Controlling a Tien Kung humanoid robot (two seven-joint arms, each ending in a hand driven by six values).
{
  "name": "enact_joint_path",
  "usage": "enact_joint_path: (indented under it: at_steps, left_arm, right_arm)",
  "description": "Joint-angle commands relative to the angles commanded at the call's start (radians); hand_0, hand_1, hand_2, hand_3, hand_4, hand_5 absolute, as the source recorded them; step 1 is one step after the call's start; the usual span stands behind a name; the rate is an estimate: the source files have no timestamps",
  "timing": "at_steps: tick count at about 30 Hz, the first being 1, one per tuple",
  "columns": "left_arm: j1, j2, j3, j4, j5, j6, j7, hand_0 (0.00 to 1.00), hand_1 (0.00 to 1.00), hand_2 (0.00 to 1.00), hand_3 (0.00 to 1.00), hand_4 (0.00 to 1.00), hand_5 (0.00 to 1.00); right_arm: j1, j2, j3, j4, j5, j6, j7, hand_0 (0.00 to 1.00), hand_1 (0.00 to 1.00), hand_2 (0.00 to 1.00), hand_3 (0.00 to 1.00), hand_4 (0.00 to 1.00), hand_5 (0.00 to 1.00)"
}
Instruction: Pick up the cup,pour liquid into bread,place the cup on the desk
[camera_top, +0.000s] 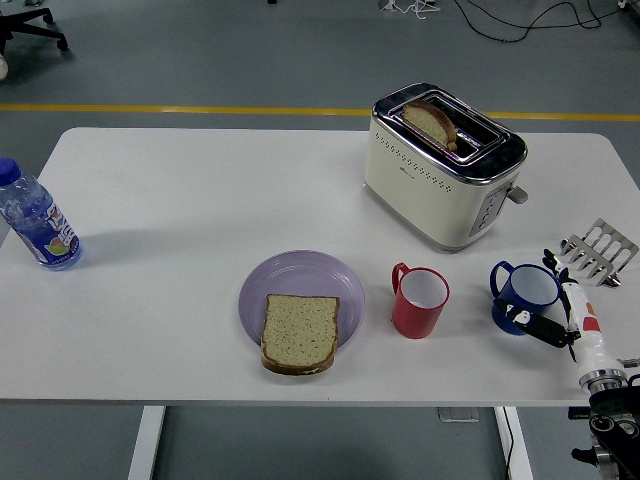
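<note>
A blue cup (527, 290) stands upright on the white table (180, 180) at the right, its handle to the left. My right hand (556, 318) sits just right of it near the table's front edge. Its fingers are spread and hold nothing, and the thumb (533, 324) reaches to the cup's near side. A slice of bread (299, 332) lies on a purple plate (300, 272) at the front middle. A red cup (420, 302) stands between the plate and the blue cup. The left arm is out of view.
A cream toaster (440, 165) with a slice in its slot stands behind the cups. A metal toast rack (598, 252) is at the right edge, close behind my hand. A water bottle (38, 222) stands at the far left.
</note>
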Motion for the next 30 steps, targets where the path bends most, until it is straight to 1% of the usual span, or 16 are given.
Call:
enact_joint_path:
  at_steps: [3,5,6,12,13,14,15,16,17,20,24,28,29,30]
  left_arm:
    - [0.0,0.0,0.001,0.0,0.0,-0.001,-0.001,0.667,0.733,0.735,0.628,0.396,0.998]
    - [0.0,0.0,0.001,0.0,0.001,-0.001,-0.002,0.667,0.733,0.735,0.628,0.399,0.998]
    - [0.0,0.0,0.0,0.0,0.001,-0.001,-0.002,0.667,0.733,0.735,0.628,0.399,0.998]
    - [0.006,-0.002,0.002,0.0,0.002,0.001,-0.006,0.668,0.733,0.735,0.627,0.404,0.998]
    - [0.005,-0.001,0.001,0.0,0.007,0.001,-0.008,0.668,0.733,0.735,0.627,0.404,0.998]
    - [0.005,-0.001,0.001,0.0,0.008,0.001,-0.009,0.668,0.733,0.735,0.627,0.404,0.998]
    - [0.004,0.0,-0.001,0.0,0.011,0.0,-0.01,0.668,0.733,0.735,0.627,0.404,0.998]
    - [0.004,0.0,0.0,0.0,0.012,0.0,-0.01,0.668,0.733,0.735,0.627,0.404,0.998]
    - [0.004,0.0,0.0,0.0,0.012,0.0,-0.01,0.668,0.733,0.736,0.629,0.406,0.998]
    - [0.007,0.0,0.001,0.001,0.004,0.001,-0.004,0.668,0.733,0.736,0.629,0.406,0.998]
    - [0.009,-0.001,0.004,0.002,0.0,0.002,0.001,0.668,0.733,0.735,0.63,0.406,0.998]
    - [0.008,0.0,0.011,0.002,0.004,0.003,0.002,0.668,0.733,0.735,0.63,0.406,0.998]
    - [0.009,0.0,0.013,0.002,0.002,0.003,0.003,0.668,0.733,0.736,0.628,0.405,0.998]
    - [0.01,0.0,0.016,0.003,0.0,0.004,0.004,0.668,0.733,0.736,0.628,0.405,0.998]
  right_arm:
    - [-0.013,-0.008,0.002,0.03,-0.01,0.005,-0.011,0.986,0.88,0.991,0.998,0.998,0.194]
    - [-0.015,-0.009,0.002,0.036,-0.012,0.005,-0.013,0.991,0.883,0.993,0.998,0.998,0.198]
    - [-0.024,-0.012,0.011,0.054,-0.021,0.0,-0.016,0.991,0.883,0.993,0.998,0.998,0.198]
    - [-0.062,-0.028,0.086,0.2,-0.072,-0.028,-0.028,0.986,0.882,0.991,0.998,0.998,0.204]
    - [-0.07,-0.031,0.108,0.233,-0.081,-0.041,-0.03,0.986,0.882,0.991,0.998,0.998,0.204]
    - [-0.073,-0.032,0.116,0.25,-0.084,-0.045,-0.031,0.986,0.882,0.991,0.998,0.998,0.204]
    - [-0.081,-0.034,0.139,0.278,-0.087,-0.065,-0.03,0.986,0.882,0.991,0.998,0.998,0.204]
    - [-0.086,-0.036,0.152,0.295,-0.086,-0.074,-0.031,0.986,0.882,0.991,0.998,0.998,0.204]
    - [-0.089,-0.037,0.162,0.308,-0.085,-0.079,-0.031,0.965,0.866,0.96,0.998,0.998,0.21]
    - [-0.105,-0.048,0.204,0.357,-0.07,-0.094,-0.034,0.965,0.866,0.96,0.998,0.998,0.21]
    - [-0.114,-0.053,0.229,0.383,-0.067,-0.099,-0.036,0.956,0.865,0.954,0.992,0.996,0.211]
    - [-0.125,-0.043,0.289,0.442,0.009,-0.11,-0.038,0.956,0.865,0.954,0.992,0.996,0.211]
    - [-0.127,-0.042,0.301,0.455,0.036,-0.104,-0.04,0.91,0.842,0.932,0.967,0.929,0.178]
    - [-0.129,-0.04,0.316,0.469,0.072,-0.095,-0.044,0.91,0.842,0.932,0.967,0.929,0.178]
